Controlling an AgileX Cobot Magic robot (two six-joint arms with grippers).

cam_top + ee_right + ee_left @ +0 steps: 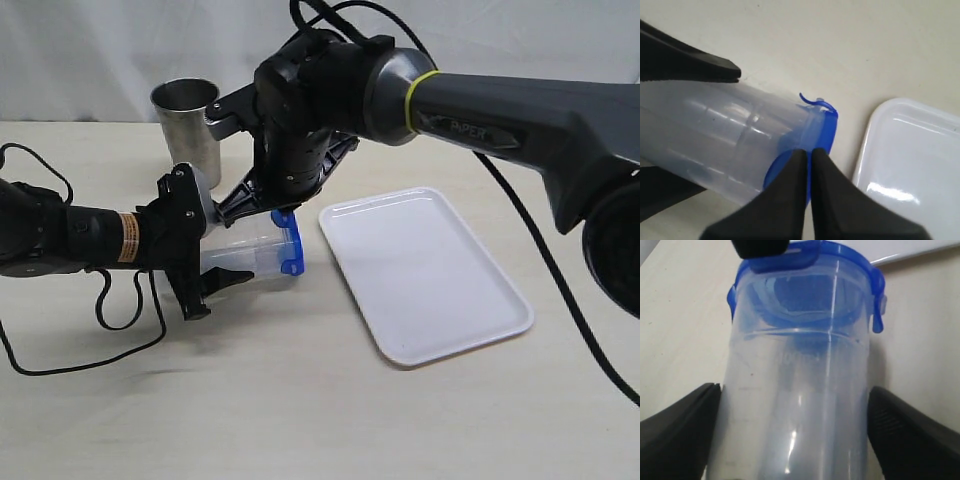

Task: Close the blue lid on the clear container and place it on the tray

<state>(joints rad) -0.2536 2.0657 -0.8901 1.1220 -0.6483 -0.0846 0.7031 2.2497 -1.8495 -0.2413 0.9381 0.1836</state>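
The clear container (240, 255) lies on its side just above the table, with my left gripper (215, 240) holding its body. In the left wrist view the container (795, 405) fills the space between both black fingers (685, 432). The blue lid (290, 250) sits on the mouth facing the tray (430, 270); one side flap (878, 315) hangs loose. My right gripper (283, 212) is shut, its tips resting on the lid's upper edge (822, 125). In the right wrist view the gripper (809, 155) has its fingers pressed together over the lid.
A grey metal tumbler (188, 125) stands upright behind the left gripper. The white tray lies right of the container, its corner close to the lid (910, 165). Black cables (110, 320) loop on the table under the left arm.
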